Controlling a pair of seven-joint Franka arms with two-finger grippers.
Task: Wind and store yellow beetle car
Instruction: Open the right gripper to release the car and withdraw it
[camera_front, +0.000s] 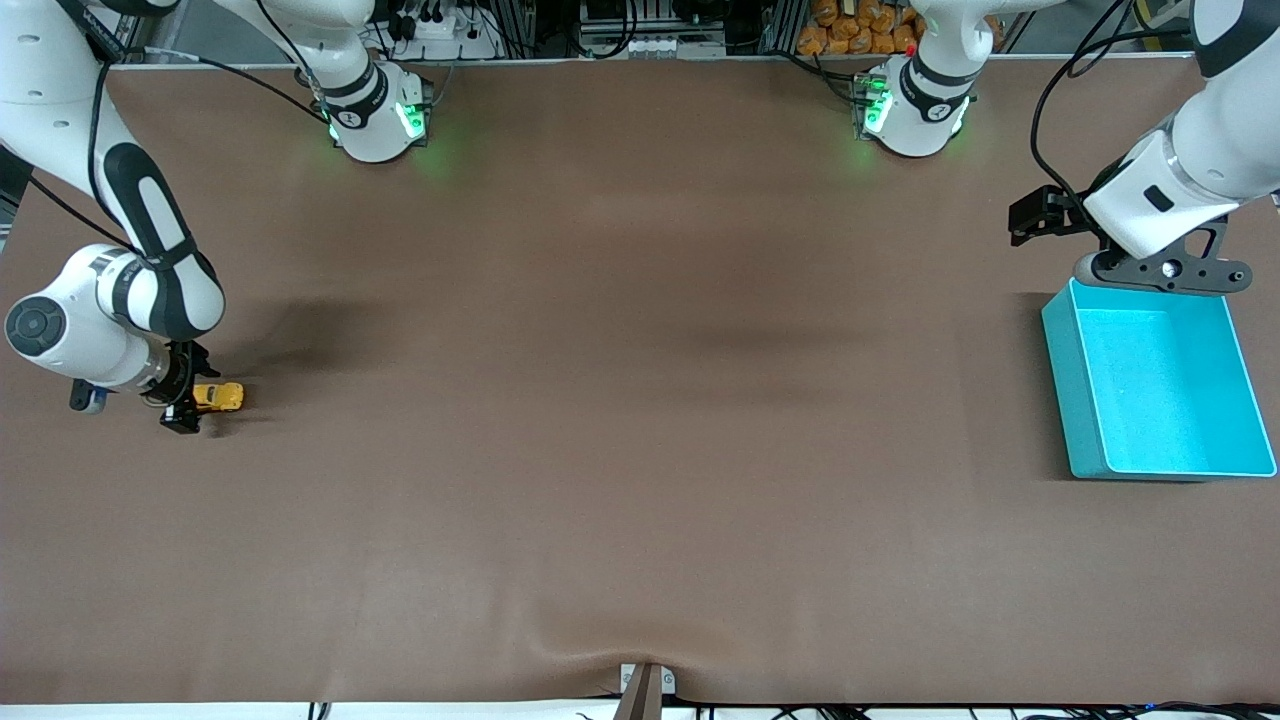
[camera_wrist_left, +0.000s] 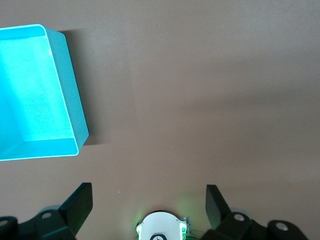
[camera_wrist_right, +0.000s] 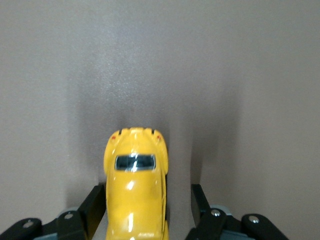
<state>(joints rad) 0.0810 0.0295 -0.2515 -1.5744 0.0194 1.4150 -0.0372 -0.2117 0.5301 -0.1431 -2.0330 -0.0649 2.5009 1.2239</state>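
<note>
1. The right claw (camera_wrist_right: 145, 210) sits low at the table, fingers parted with a gap on one side of the yellow car (camera_wrist_right: 136, 190) between them.
2. The left claw (camera_wrist_left: 149, 200) waits wide open and empty beside the bin (camera_wrist_left: 60, 75).
3. The car looks light, stiff and slick; pinch its flanks.

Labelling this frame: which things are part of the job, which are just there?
Job: car between the right gripper fingers, one finger clear of it; bin at the left arm's end; left gripper open, waiting by the bin.
Just there: table; orange items off the table.
</note>
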